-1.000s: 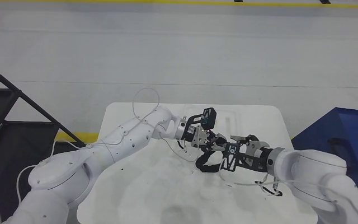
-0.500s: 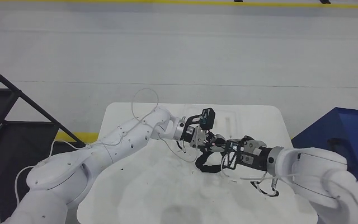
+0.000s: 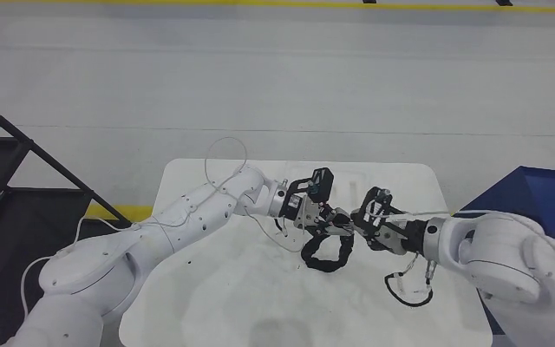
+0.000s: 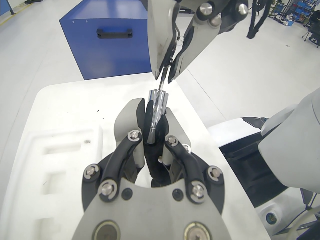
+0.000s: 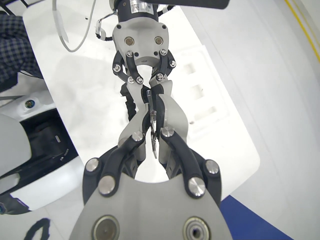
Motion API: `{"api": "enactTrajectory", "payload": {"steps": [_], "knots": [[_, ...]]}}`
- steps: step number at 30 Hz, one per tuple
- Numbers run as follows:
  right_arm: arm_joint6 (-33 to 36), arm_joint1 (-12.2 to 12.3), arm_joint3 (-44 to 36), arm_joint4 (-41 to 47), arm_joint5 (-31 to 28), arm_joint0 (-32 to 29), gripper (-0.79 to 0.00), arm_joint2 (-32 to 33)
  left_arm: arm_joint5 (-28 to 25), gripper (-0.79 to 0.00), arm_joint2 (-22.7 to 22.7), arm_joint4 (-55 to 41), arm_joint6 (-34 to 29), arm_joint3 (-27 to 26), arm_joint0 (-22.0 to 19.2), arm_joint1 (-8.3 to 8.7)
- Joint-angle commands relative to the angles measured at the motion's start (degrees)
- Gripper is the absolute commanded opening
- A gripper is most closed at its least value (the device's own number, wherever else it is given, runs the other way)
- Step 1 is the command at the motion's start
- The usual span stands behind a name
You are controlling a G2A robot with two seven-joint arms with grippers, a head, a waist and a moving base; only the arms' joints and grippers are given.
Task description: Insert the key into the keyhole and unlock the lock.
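My left gripper point(image 3: 328, 225) is shut on the lock point(image 4: 156, 111), a chrome cylinder with a black cable; the keyhole end points away from the wrist. The cable loop point(image 3: 325, 254) hangs down onto the white table point(image 3: 217, 286). Facing it, my right gripper point(image 4: 163, 75) is shut on the key point(image 4: 162, 82), whose blade meets the cylinder's end at the keyhole. In the right wrist view the key's head point(image 5: 153, 141) sits between the right gripper's fingers point(image 5: 175, 116), nose to nose with the left gripper point(image 5: 149, 96). Both grippers meet above the table's middle.
A white foam tray point(image 3: 364, 182) with rectangular recesses lies at the table's far side, beside the left gripper point(image 4: 153, 106). A blue bin point(image 3: 520, 199) stands off the table's right edge. A black cable loop point(image 3: 408, 291) trails under the right arm.
The right gripper has shifted back and right and turned at the wrist, now lined up end to end with the lock. The left gripper has barely moved.
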Motion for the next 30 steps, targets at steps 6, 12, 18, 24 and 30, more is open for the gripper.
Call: {"api": "enactTrajectory", "payload": {"steps": [6, 12, 18, 24, 30], "knots": [[0.4, -0.1, 2.7, 8.4, 3.6, 1.0, -0.785, 0.7, 0.0, -0.785, 0.0, 2.3, 2.4, -0.2, 0.0, 0.21], [-0.3, 0.0, 3.1, 10.8, 4.4, 1.0, -0.062, 2.2, 0.0, -0.785, 0.0, 3.8, 3.5, 0.3, 0.2, 0.49], [-1.0, 0.3, 3.5, 11.7, 2.8, -0.3, 0.000, 4.4, 0.0, -0.785, 0.0, 4.9, 1.2, 1.1, 0.8, 0.85], [-2.7, 0.6, 4.5, 11.0, -1.8, -2.3, 0.000, 6.4, 0.0, -0.785, 0.0, 4.5, -4.5, 3.7, 2.2, 1.46], [-4.8, 0.8, 5.8, 10.5, -4.6, -3.9, 0.000, 6.9, 0.0, -0.785, -0.1, 2.5, -11.5, 7.1, 3.6, 1.86]]}}
